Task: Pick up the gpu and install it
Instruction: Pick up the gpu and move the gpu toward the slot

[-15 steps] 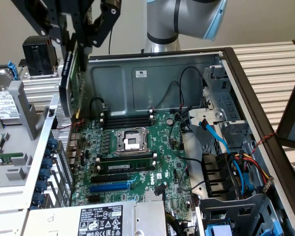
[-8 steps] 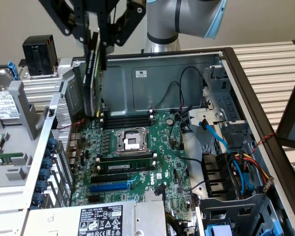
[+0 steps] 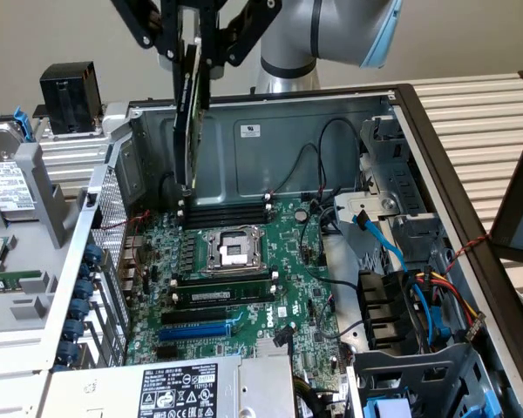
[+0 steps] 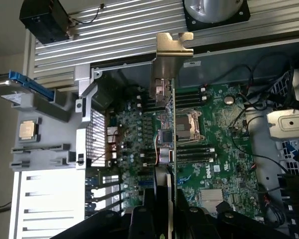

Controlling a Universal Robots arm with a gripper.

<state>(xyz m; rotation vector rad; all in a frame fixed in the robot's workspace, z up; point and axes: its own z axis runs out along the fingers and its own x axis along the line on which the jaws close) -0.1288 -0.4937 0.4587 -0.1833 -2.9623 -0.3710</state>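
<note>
My gripper (image 3: pixel 192 39) is shut on the gpu (image 3: pixel 187 113), a thin card that hangs edge-on and upright, high above the back part of the open computer case. The card's lower end is over the row of black RAM sticks (image 3: pixel 225 209) on the large green motherboard (image 3: pixel 279 270) and stands clear of the board. In the wrist view the gpu (image 4: pixel 165 124) runs as a narrow strip away from my gripper (image 4: pixel 164 211). Its metal end bracket (image 4: pixel 172 46) is at the far end, and the dark fingers (image 4: pixel 139 219) clamp the near end.
The CPU socket (image 3: pixel 231 248) sits mid-board, with black and blue expansion slots (image 3: pixel 196 331) nearer the power supply (image 3: pixel 179 392). Cables and drive cages (image 3: pixel 401 261) crowd the exterior view's right. Outside the case at the exterior view's left lie a grey bracket (image 3: pixel 26 261) and a black block (image 3: pixel 70 85).
</note>
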